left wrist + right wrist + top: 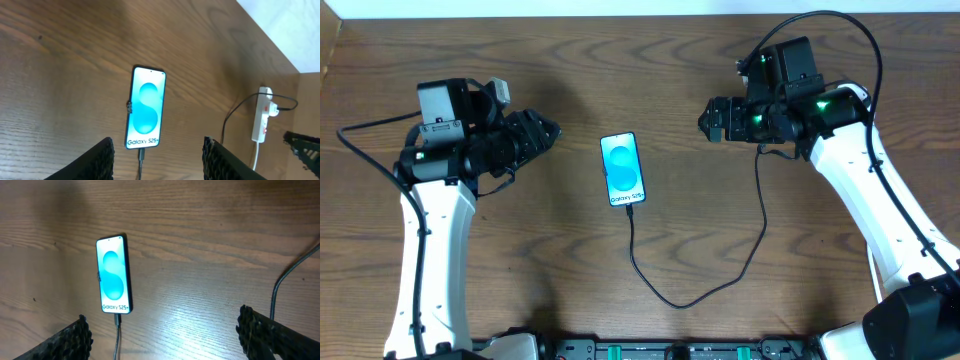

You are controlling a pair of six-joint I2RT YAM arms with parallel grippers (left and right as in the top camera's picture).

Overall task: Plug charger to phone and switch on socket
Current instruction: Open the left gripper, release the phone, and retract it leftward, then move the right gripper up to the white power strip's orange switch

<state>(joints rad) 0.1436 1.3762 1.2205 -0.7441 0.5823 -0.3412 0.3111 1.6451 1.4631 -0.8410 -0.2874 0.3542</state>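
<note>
Brown wood-grain desk, seen from above, with a slim phone lying flat near its middle, screen up and glowing blue-teal. The charger, a thin black cable, meets the phone's bottom edge, loops toward the near edge of the desk, then climbs to the right and passes under the right arm. The left tool hovers to the phone's left and the right tool to its right, both pointing inward and apart from the phone. From overhead the dark writing on the screen is too small to read. Both wrist views show it clearly as "Galaxy S25+", along the screen's lower edge just above the plug. Only the left wrist view shows the socket, a white power strip lying well to the phone's right near the desk's far edge. It has small red markings too small to read, the black cable reaches a white adapter at its upper end, and a white cord leaves its lower end. That view shows the left tool's fingers partly spread, gripping nothing. The right wrist view shows its fingers spread wide, also empty.
</note>
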